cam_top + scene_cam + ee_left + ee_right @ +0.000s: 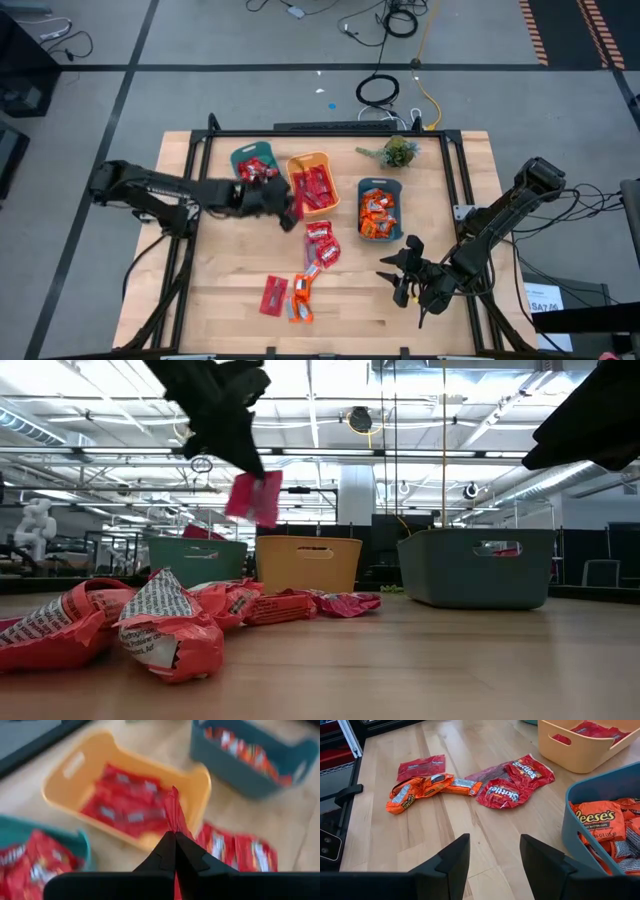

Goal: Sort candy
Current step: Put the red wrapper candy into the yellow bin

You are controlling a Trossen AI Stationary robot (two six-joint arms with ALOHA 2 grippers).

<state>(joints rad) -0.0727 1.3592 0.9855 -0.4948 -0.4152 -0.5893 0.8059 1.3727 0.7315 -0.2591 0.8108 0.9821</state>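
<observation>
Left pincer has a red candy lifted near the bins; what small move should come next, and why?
Probably carry it over the yellow bin and release. The left pincer is shut on a red candy, and that bin already holds red candies, unlike the orange ones in the teal bin.

You see shiny red candy (512, 782), orange packets (415, 790), a yellow-orange bin (309, 181), two teal bins (379, 208) and a pale wooden surface (230, 280).
</observation>
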